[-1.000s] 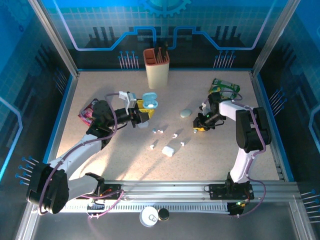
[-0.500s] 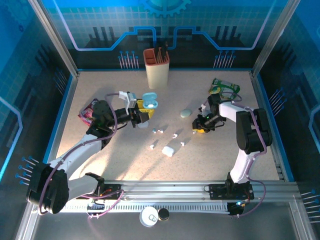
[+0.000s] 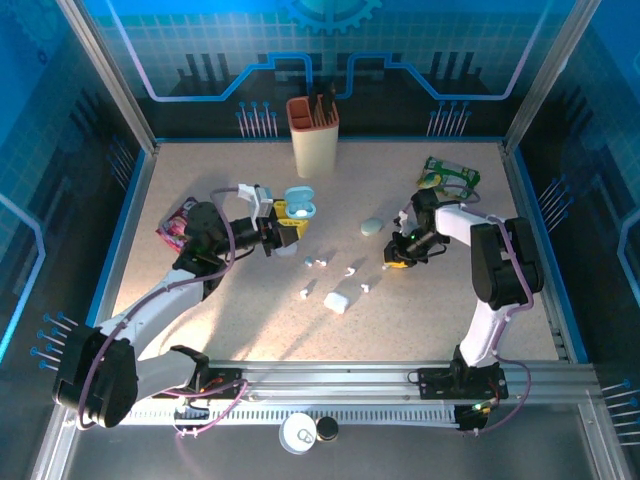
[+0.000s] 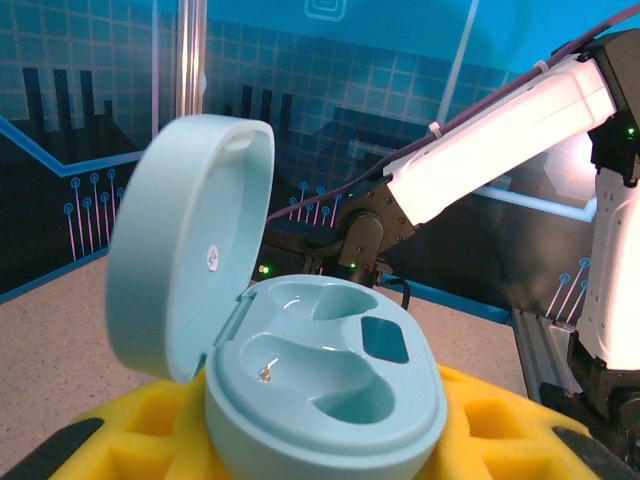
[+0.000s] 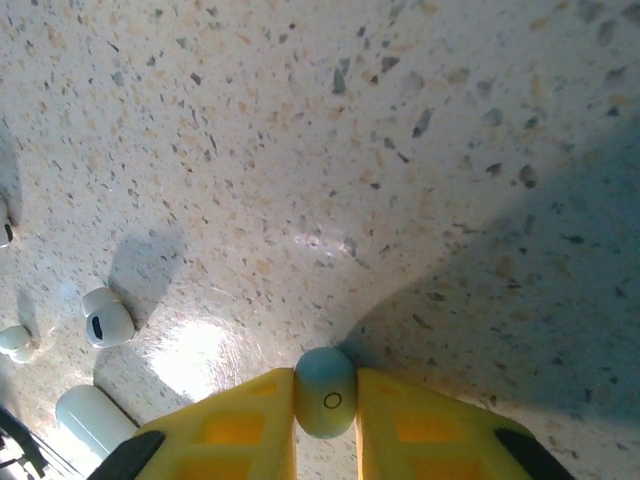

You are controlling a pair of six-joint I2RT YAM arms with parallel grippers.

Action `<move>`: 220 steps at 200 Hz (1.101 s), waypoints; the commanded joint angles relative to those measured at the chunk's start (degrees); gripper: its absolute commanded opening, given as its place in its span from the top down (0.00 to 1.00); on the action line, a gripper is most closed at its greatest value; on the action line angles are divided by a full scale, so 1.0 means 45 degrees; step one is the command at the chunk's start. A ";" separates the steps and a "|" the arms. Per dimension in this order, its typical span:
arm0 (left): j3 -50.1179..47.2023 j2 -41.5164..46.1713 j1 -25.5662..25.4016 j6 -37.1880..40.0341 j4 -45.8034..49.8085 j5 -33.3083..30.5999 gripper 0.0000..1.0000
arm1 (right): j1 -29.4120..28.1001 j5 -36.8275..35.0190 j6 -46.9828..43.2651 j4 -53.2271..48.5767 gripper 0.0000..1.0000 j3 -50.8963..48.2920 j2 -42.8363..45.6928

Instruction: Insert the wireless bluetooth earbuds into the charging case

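Observation:
The charging case point(image 4: 330, 385) is pale blue, its lid point(image 4: 185, 250) hinged open and both wells bare. My left gripper point(image 4: 325, 455) is shut on its base with yellow fingers point(image 4: 150, 420); from above, the left gripper point(image 3: 283, 232) and case point(image 3: 299, 204) sit left of centre. My right gripper point(image 5: 326, 405) is shut on a small pale blue-green earbud point(image 5: 325, 385) that touches the table, right of centre at the right gripper point(image 3: 398, 260). White earbuds point(image 3: 316, 263) point(image 3: 349, 271) point(image 3: 304, 293) lie loose between the arms; three white earbuds point(image 5: 108, 320) point(image 5: 15, 340) also appear in the right wrist view.
A white closed case point(image 3: 336, 301) lies near the loose earbuds, and a pale green round case point(image 3: 372, 227) left of the right gripper. A beige holder point(image 3: 313, 140) stands at the back, a green packet point(image 3: 448, 175) back right, a pink packet point(image 3: 178, 222) at the left.
The right gripper has shifted slightly and closed on the pale earbud. The left arm and its case have stayed still.

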State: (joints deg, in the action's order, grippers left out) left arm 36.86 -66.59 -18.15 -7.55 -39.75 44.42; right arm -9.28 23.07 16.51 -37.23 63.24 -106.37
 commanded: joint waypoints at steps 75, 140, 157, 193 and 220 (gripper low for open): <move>-0.0226 -0.0026 0.0110 0.0465 -0.0520 0.0010 0.64 | -0.2224 -0.6726 0.3787 -0.3260 0.87 0.0932 0.2021; 0.0124 -0.0671 0.0126 0.0388 -0.0889 0.0118 0.64 | -0.2362 -0.8092 0.4419 -0.4067 0.90 0.1337 0.1863; 0.0223 -0.0653 0.0108 0.0732 -0.0441 -0.0054 0.64 | -0.2371 -0.7918 0.4359 -0.3993 0.90 0.1375 0.1982; 0.0512 -0.0769 0.0074 0.1653 0.0772 -0.0418 0.64 | -0.2485 -0.6822 0.3543 -0.3165 0.89 0.1477 0.3134; 0.0555 -0.1053 -0.0076 0.2135 0.0679 -0.1049 0.64 | -0.2764 -0.6085 0.2766 -0.3178 0.88 0.2175 0.3820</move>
State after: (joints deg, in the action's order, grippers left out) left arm 37.17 -70.19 -18.13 -2.15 -37.30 42.57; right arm -20.05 -8.10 32.38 -52.01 68.88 -93.12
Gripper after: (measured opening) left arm 0.363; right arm 0.123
